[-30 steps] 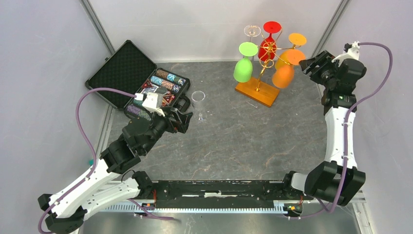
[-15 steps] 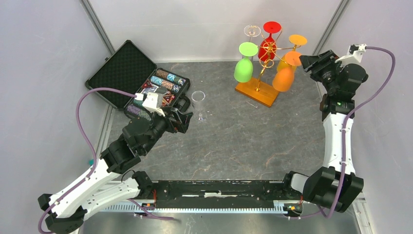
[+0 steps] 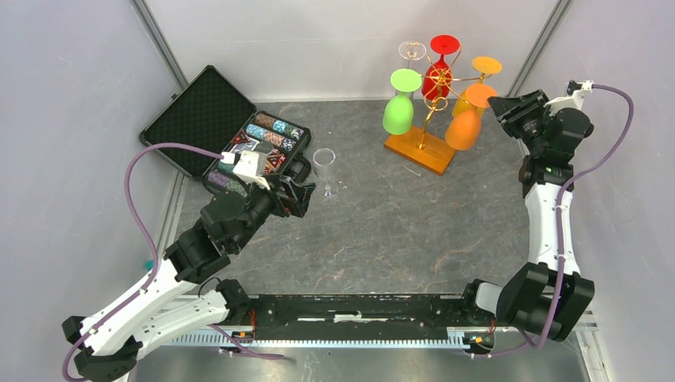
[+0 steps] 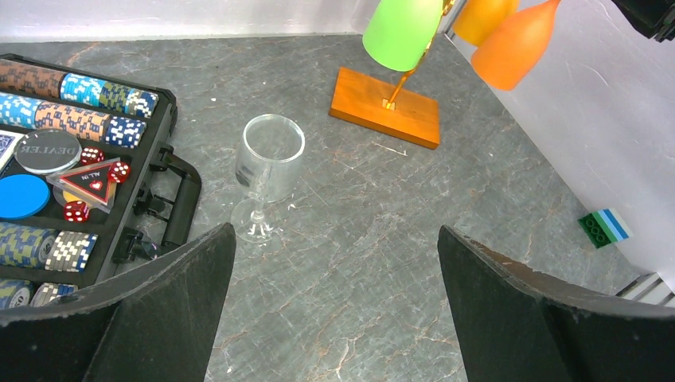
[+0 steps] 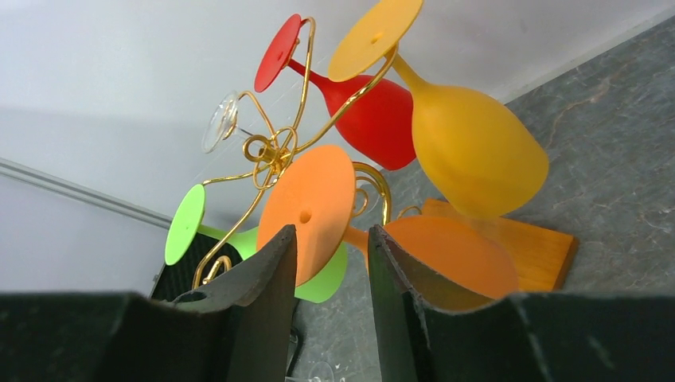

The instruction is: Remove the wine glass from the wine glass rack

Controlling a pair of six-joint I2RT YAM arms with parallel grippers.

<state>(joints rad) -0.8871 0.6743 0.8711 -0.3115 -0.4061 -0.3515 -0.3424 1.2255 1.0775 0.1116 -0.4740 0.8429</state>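
From above, the wine glass rack (image 3: 415, 148) stands at the far side of the desk (image 3: 382, 231), its gold stem upright. The orange wine glass (image 3: 464, 127) hangs on the rack's right side. Its long axis is steep and slightly tilted, with the foot up in a wire curl and the mouth down toward the right end of the rack's wooden base. The right arm rises tall to the right of the rack, its forearm nearly upright and its wrist bent toward the rack. The right hand (image 3: 498, 104) sits level with the orange glass's foot, just beside it. The left arm reaches low and diagonally, well left of the rack. The left hand (image 3: 306, 189) is beside a clear glass (image 3: 325, 167) that stands upright on the desk, near a chip case (image 3: 208, 103).

In the left wrist view, the left hand (image 4: 336, 235) is released, its fingers spread wide. The clear glass (image 4: 269, 159) is ahead of them, and the rack's base (image 4: 386, 107) lies farther off.

In the right wrist view, the right hand (image 5: 331, 231) has its fingers a narrow gap apart. The orange wine glass (image 5: 306, 208) shows its foot disc just beyond them, and its stem crosses the gap. The fingers are not yet grasping it. Yellow (image 5: 470, 147), red (image 5: 374, 115) and green (image 5: 185, 224) glasses hang from the rack's other arms.
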